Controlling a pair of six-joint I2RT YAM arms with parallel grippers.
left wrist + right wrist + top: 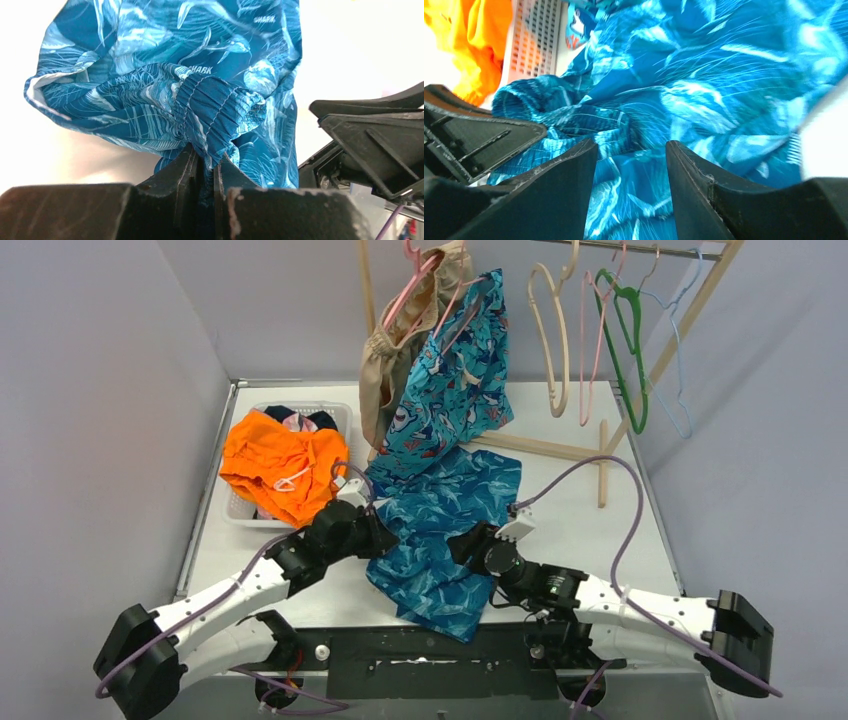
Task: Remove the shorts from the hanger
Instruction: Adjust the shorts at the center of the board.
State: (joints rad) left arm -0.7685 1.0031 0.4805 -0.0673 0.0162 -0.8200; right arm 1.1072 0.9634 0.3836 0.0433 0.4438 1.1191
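Observation:
Dark teal-blue print shorts (pixel 445 530) lie spread on the table between my arms. My left gripper (pixel 382 537) is shut on their gathered waistband (pixel 212 107) at the left edge. My right gripper (pixel 463 545) is half open, with the same fabric (pixel 704 95) showing between its jaws. Turquoise shark-print shorts (pixel 450 380) and tan shorts (pixel 395 360) hang on pink hangers (pixel 415 280) on the rack. Orange shorts (pixel 280 462) lie on top of the white basket (pixel 335 412), with navy and pink fabric beneath.
A wooden clothes rack (pixel 600 455) stands at the back right with empty beige (pixel 550 330), pink, green (pixel 630 340) and blue (pixel 680 330) hangers. Grey walls close in on both sides. The left gripper's body shows in the right wrist view (pixel 474 140).

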